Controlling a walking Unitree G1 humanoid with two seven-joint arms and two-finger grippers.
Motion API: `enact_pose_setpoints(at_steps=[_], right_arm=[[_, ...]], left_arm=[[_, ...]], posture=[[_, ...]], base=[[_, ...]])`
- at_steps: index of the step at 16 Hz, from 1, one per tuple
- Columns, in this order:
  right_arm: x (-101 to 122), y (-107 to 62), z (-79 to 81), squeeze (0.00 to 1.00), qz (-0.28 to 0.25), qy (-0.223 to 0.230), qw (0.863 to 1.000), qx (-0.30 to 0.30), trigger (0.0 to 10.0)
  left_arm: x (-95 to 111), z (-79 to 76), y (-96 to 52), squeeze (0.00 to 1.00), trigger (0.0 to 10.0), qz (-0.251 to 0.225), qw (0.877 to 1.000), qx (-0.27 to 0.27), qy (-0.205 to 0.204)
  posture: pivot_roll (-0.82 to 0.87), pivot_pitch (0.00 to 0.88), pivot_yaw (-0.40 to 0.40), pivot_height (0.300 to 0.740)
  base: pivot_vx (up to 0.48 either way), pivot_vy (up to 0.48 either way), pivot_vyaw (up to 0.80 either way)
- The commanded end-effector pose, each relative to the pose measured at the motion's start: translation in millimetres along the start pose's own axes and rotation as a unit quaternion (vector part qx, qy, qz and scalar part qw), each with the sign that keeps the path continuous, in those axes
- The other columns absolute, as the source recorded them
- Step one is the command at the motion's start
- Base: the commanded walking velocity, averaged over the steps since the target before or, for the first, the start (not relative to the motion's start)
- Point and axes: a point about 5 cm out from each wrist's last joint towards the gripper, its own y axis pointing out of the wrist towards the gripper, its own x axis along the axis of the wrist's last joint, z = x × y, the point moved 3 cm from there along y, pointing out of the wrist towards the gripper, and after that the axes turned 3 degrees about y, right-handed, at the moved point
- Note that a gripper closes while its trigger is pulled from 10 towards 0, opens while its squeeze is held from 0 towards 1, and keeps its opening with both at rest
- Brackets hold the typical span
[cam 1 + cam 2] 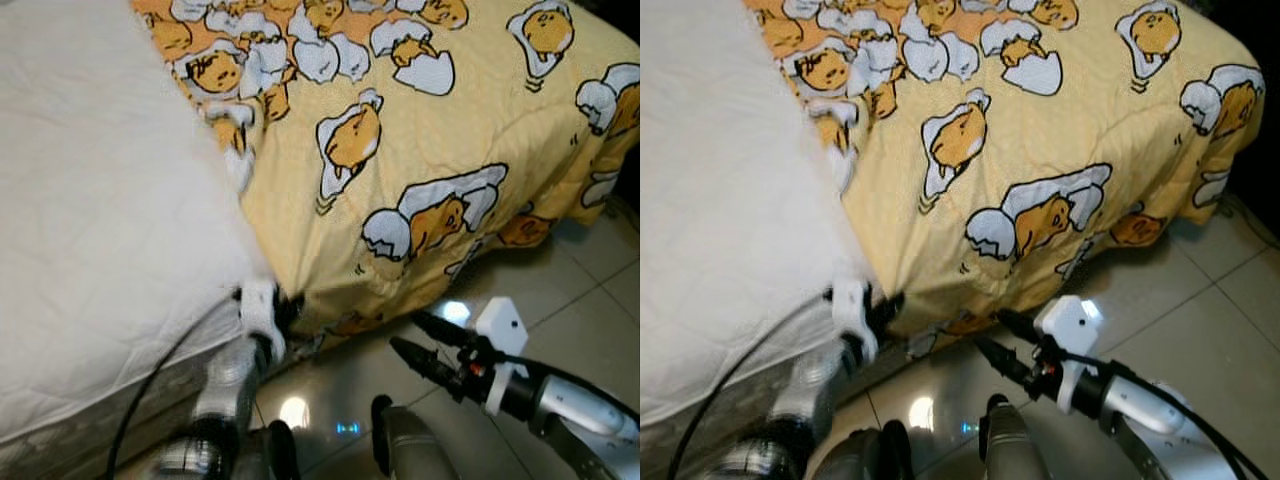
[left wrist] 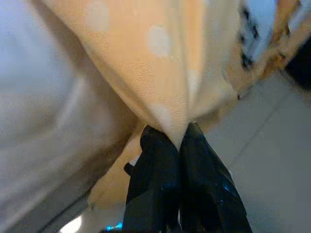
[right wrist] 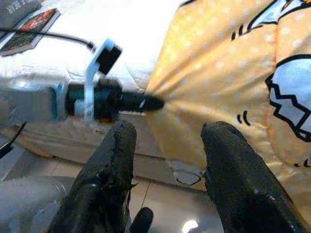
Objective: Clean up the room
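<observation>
Left gripper [image 2: 181, 141] pinches the yellow blanket [image 1: 450, 130] at its hanging corner, probably to pull it over the white mattress [image 1: 90, 200]; right gripper [image 3: 167, 141] waits spread nearby.

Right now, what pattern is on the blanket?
The blanket is yellow, printed with cartoon egg-yolk characters on white shells; clearest in the left eye view.

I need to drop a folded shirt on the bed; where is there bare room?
The white mattress is bare beside the yellow blanket, which covers the other side. It is crowded at the bed's near edge, where the left gripper pinches the blanket's edge and the open right gripper hovers over the tiled floor.
</observation>
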Motion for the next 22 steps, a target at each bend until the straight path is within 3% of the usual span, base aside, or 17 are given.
enact_pose_setpoints(at_steps=[1,4,7,8,9,10,12,13,14,16,19,21,22], right_arm=[[-4,0.6,1.8,0.0,0.003,0.001,1.0,0.001,10.0],[-5,3.1,1.7,0.0,0.002,-0.002,1.0,0.001,10.0],[-6,3.6,2.5,0.0,0.002,-0.003,1.0,0.002,10.0],[-7,3.9,2.5,0.0,0.002,-0.003,1.0,0.002,10.0],[-7,4.1,2.5,0.0,0.002,-0.003,1.0,0.002,10.0],[-8,5.1,2.1,0.0,0.002,-0.004,1.0,0.001,10.0],[-8,7.2,-0.2,0.0,-0.001,-0.005,1.0,-0.006,10.0],[-8,8.0,-3.5,0.0,-0.004,-0.006,1.0,-0.017,10.0],[-9,8.8,-9.5,0.0,-0.006,0.01,0.999,-0.042,10.0],[-12,11.9,-10.9,0.0,-0.004,0.014,0.999,-0.049,10.0],[-22,16.7,-15.0,0.0,0.003,0.015,0.998,-0.065,10.0],[-27,19.2,-19.5,0.0,0.004,0.02,0.995,-0.094,10.0],[-30,21.8,-27.6,0.0,-0.006,0.031,0.99,-0.135,10.0]], left_arm=[[-18,-6.3,-7.2,0.0,0.0,0.031,0.999,-0.005,0.011],[-47,-15.4,-18.4,0.0,0.0,0.081,0.996,0.006,0.042],[-42,-15.4,-18.1,0.0,0.0,0.08,0.995,0.01,0.052],[-41,-15.9,-16.5,0.0,10.0,0.082,0.995,0.011,0.06],[-40,-16.4,-15.7,0.0,10.0,0.083,0.994,0.012,0.065],[-36,-21.4,-13.8,1.0,10.0,0.073,0.996,0.002,0.048],[-26,-25.8,-11.7,1.0,10.0,0.05,0.998,-0.009,0.033],[-18,-27.0,-12.7,1.0,10.0,0.034,0.998,-0.014,0.049],[-7,-23.1,-18.4,0.0,10.0,0.009,0.998,-0.008,0.06],[4,-18.4,-27.6,0.0,10.0,-0.014,0.998,-0.006,0.066],[15,-17.2,-42.1,0.0,10.0,-0.02,0.993,-0.02,0.119],[29,-11.2,-48.1,0.0,10.0,-0.037,0.992,-0.007,0.119],[54,-2.4,-55.9,0.0,10.0,-0.075,0.988,0.018,0.131]], posture=[[-0.32,0.207,0.124,0.74],[-0.32,0.211,0.121,0.74],[-0.32,0.213,0.122,0.74],[-0.31,0.213,0.125,0.74],[-0.31,0.213,0.125,0.74],[-0.31,0.207,0.132,0.74],[-0.3,0.191,0.142,0.74],[-0.29,0.176,0.147,0.74],[-0.28,0.159,0.149,0.74],[-0.25,0.124,0.142,0.74],[-0.21,0.084,0.118,0.74],[-0.18,0.067,0.107,0.74],[-0.15,0.048,0.093,0.74]], base=[[0.0,0.0,0.0],[0.0,0.0,0.0],[0.0,0.0,0.0],[0.0,0.0,0.0],[0.0,0.0,0.0],[0.0,0.0,0.0],[0.0,0.0,0.0],[0.0,0.0,0.0],[0.0,0.0,0.0],[0.0,0.0,0.0],[0.0,0.0,0.0],[0.0,0.0,0.0],[0.0,0.0,0.0]])
